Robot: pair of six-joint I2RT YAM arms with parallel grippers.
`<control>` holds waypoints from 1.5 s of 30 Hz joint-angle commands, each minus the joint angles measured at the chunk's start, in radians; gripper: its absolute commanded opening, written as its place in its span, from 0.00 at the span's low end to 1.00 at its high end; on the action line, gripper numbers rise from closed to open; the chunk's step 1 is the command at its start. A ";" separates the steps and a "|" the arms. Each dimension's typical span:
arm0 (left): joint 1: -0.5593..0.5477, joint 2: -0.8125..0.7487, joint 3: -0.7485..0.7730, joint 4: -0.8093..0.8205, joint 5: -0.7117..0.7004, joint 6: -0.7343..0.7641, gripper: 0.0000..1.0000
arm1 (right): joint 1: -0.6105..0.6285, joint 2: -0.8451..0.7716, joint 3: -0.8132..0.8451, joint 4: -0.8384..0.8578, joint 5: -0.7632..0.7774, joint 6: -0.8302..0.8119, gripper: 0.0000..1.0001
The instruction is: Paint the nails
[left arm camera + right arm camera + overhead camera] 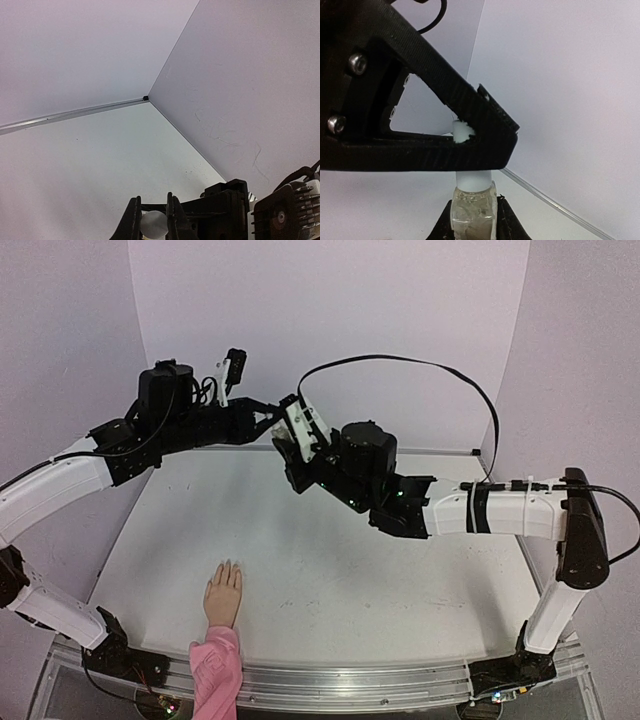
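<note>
The mannequin hand point(223, 597) with a pink sleeve point(215, 670) lies flat at the table's near left edge; its nails point(228, 568) point away from me and are barely distinguishable. Both grippers meet high above the table's back middle. My right gripper point(291, 447) point(472, 222) is shut on a small bottle point(472, 212) with a pale wrapped body. My left gripper point(281, 424) point(152, 220) is shut on the bottle's white cap point(472, 177), which shows as a white disc point(153, 223) in the left wrist view. The left finger point(430, 125) crosses the right wrist view.
The white table point(350, 570) is enclosed by pale walls at the back and both sides. A black cable point(440, 370) loops above the right arm. A metal rail point(350, 685) runs along the near edge. The hand lies far below and left of both grippers.
</note>
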 commanded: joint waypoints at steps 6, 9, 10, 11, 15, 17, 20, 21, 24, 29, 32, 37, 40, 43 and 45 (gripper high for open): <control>-0.011 0.003 -0.080 0.047 0.362 0.130 0.00 | -0.040 -0.097 0.058 0.068 -0.359 0.049 0.00; -0.011 0.009 -0.111 0.038 0.627 0.257 0.00 | -0.126 -0.135 0.049 0.071 -0.774 0.153 0.00; -0.011 0.010 -0.125 0.032 0.722 0.294 0.00 | -0.155 -0.136 0.057 0.075 -0.932 0.177 0.00; -0.008 0.016 -0.130 0.017 0.831 0.330 0.00 | -0.180 -0.133 0.070 0.086 -1.106 0.212 0.00; -0.006 0.046 -0.113 -0.082 1.030 0.452 0.00 | -0.202 -0.106 0.114 0.186 -1.511 0.376 0.00; -0.003 0.059 -0.088 -0.123 1.049 0.485 0.00 | -0.201 -0.101 0.107 0.264 -1.555 0.467 0.00; -0.001 0.053 -0.063 -0.133 1.005 0.497 0.00 | -0.205 -0.135 0.055 0.269 -1.456 0.455 0.00; -0.001 0.048 -0.058 -0.132 0.978 0.495 0.01 | -0.212 -0.144 0.037 0.269 -1.422 0.451 0.00; 0.006 0.023 -0.043 -0.133 0.875 0.475 0.18 | -0.240 -0.172 -0.024 0.266 -1.300 0.436 0.00; 0.041 -0.098 -0.084 -0.130 0.648 0.422 0.57 | -0.254 -0.224 -0.117 0.177 -1.035 0.323 0.00; 0.059 -0.204 -0.134 -0.112 0.524 0.357 0.74 | -0.254 -0.236 -0.139 0.111 -0.845 0.257 0.00; 0.060 -0.277 -0.163 -0.070 0.355 0.214 0.95 | -0.216 -0.230 -0.159 0.100 -0.569 0.175 0.00; 0.061 -0.249 -0.140 -0.077 0.190 0.096 0.96 | -0.152 -0.191 -0.122 0.067 -0.350 0.111 0.00; 0.062 -0.204 -0.109 -0.075 0.107 0.004 0.92 | -0.081 -0.134 -0.075 0.049 -0.130 0.065 0.00; 0.060 -0.175 -0.086 -0.064 0.089 -0.022 0.88 | -0.052 -0.102 -0.047 0.039 -0.046 0.052 0.00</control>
